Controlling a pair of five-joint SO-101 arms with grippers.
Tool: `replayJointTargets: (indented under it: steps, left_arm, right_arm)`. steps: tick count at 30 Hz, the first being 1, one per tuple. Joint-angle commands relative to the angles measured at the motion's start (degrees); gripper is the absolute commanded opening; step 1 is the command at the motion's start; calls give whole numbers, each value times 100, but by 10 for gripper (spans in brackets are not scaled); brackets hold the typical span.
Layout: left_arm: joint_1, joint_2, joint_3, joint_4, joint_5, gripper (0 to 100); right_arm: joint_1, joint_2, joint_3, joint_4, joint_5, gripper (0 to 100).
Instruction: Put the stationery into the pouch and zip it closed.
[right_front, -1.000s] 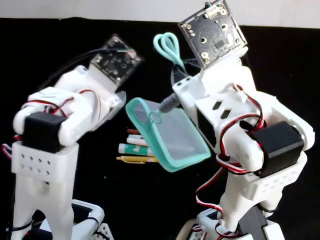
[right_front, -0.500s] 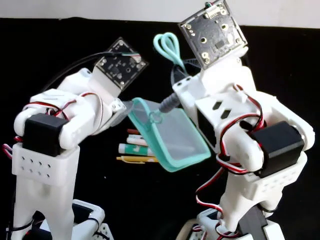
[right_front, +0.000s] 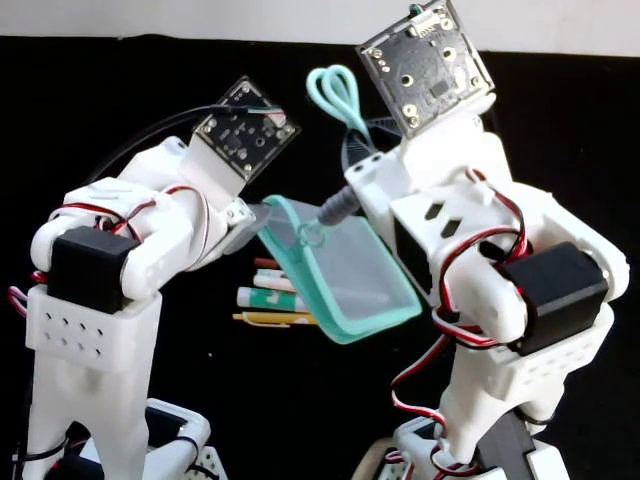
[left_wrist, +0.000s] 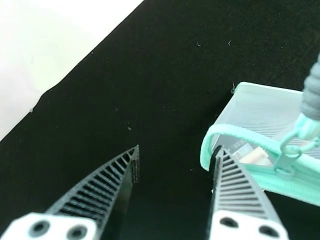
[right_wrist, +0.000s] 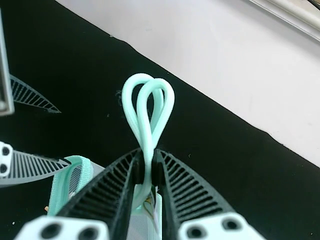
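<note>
Two arms stand side by side over the black bench (right_front: 120, 90) in the high view. Between them the teal mesh pouch (right_front: 350, 275) is tilted, with its open end toward the left arm. The right hand (right_front: 352, 140) is at the far end of the pouch, and a teal cord loop (right_front: 335, 92) sticks out beyond its fingers. The left hand (right_front: 258, 215) sits at the near corner of the pouch's open end. Several pens (right_front: 262, 297) lie on the bench, partly under the pouch's edge.

From the left wrist, the left hand (left_wrist: 177, 155) is spread wide and grips nothing. One fingertip is at the teal rim of the pouch (left_wrist: 260, 112); whether it touches the rim cannot be told. The other fingertip is out over bare bench (left_wrist: 175, 75). A zipper pull (left_wrist: 292, 145) hangs on the pouch's side, and something pale shows through the mesh, too unclear to name.

From the right wrist, the right hand (right_wrist: 148, 156) is clamped tight on the cord loop (right_wrist: 150, 102), which rises above the fingertips. The pouch's open rim (right_wrist: 72, 175) shows beside one finger. The left hand's two fingers (right_wrist: 30, 167) are farther off, one above the rim and one beside it.
</note>
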Motion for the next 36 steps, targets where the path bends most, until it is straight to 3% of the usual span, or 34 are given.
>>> replayJointTargets:
  steps: [1,15,28,36]
  left_arm:
    - [101,145,-119,-105,-18,248]
    - [207,980,4,-457,-9,245]
    - [462,989,180,-492,-343,8]
    - [259,936,4,-457,-343,7]
  right_arm:
    - [75,-127,13,57,44,5]
    - [75,-127,13,57,62,5]
    - [75,-127,13,57,62,5]
    - [84,-154,13,57,53,5]
